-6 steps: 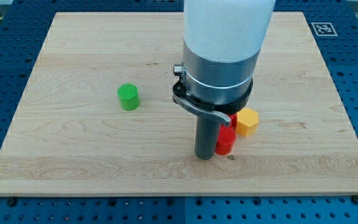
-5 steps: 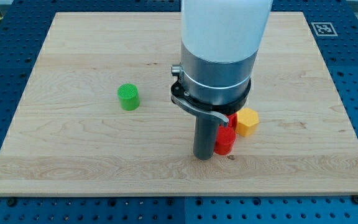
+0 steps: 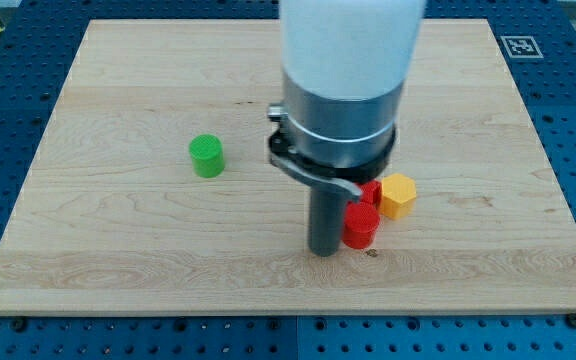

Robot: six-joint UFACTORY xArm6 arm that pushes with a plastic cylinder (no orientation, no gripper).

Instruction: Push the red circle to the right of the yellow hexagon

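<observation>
A red circle block [image 3: 360,226] stands on the wooden board [image 3: 118,250] below the centre. My tip [image 3: 323,250] is right beside it on its left, touching or nearly touching. A yellow hexagon [image 3: 398,196] sits just up and to the right of the red circle. A second red block [image 3: 372,190] shows partly between the yellow hexagon and my rod; its shape is hidden by the arm.
A green cylinder block [image 3: 207,156] stands alone toward the view's left. A black-and-white marker tag [image 3: 519,46] is at the board's top right corner. The arm's wide body covers the board's upper middle.
The arm and my tip have shifted slightly to the view's left. The red circle and the other blocks have stayed about where they were.
</observation>
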